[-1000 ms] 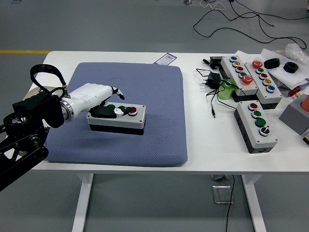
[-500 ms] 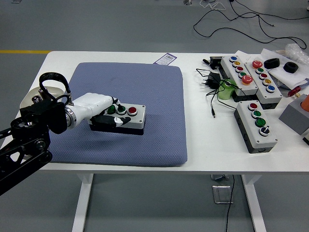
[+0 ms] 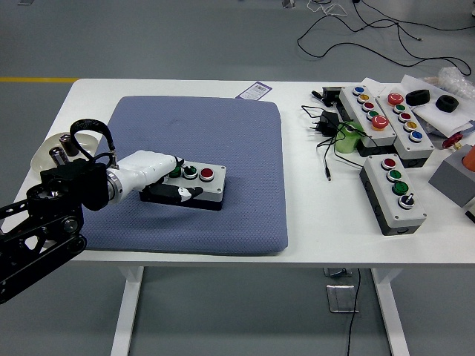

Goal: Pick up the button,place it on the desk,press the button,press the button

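Note:
A grey button box (image 3: pixel 211 187) with two green buttons and a red one lies on the blue mat (image 3: pixel 223 133), left of its middle. My left hand (image 3: pixel 172 181) reaches in from the left and is over the box's left end. Its fingers lie over the top by the green buttons and its thumb is against the front side. The box's left end is hidden under the hand. My right arm is not in view.
The mat covers the left half of the white table (image 3: pixel 326 215). At the right stand three more button boxes (image 3: pixel 393 191), (image 3: pixel 367 107), (image 3: pixel 404 117), with black cables and a plug (image 3: pixel 323 124), a green object (image 3: pixel 346 138) and a grey block (image 3: pixel 454 178). A white round object (image 3: pixel 46 153) sits at the left edge.
My left arm has dropped lower over the box's left end. The box has shifted slightly right and toward the near edge.

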